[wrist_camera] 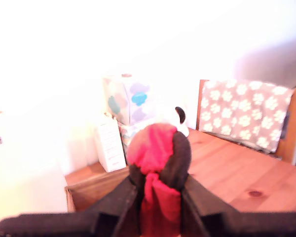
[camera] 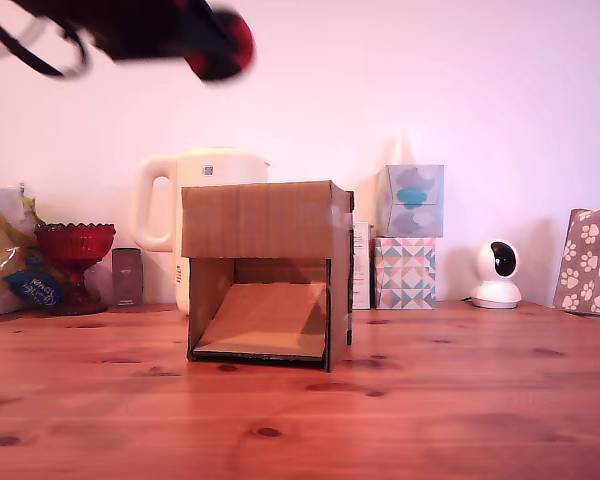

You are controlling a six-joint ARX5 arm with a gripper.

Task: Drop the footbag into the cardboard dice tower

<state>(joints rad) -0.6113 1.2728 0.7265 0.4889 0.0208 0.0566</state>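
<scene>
Pincer [camera: 195, 40] blurred, arm cropped.

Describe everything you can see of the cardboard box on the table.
The cardboard box is plain brown corrugated board, roughly cubic, standing upright on the wooden table. Its front is open below a solid upper panel, and a sloped cardboard ramp runs down toward the opening. The wrist view shows its top open. Nothing is seen inside it, and the gripper holding the ball is above it, not touching.

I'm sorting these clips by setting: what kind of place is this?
Probably a home, perhaps a kitchen or dining area. A white electric kettle, stacked tissue boxes and a red glass goblet sit along the back of a knotty pine table.
</scene>
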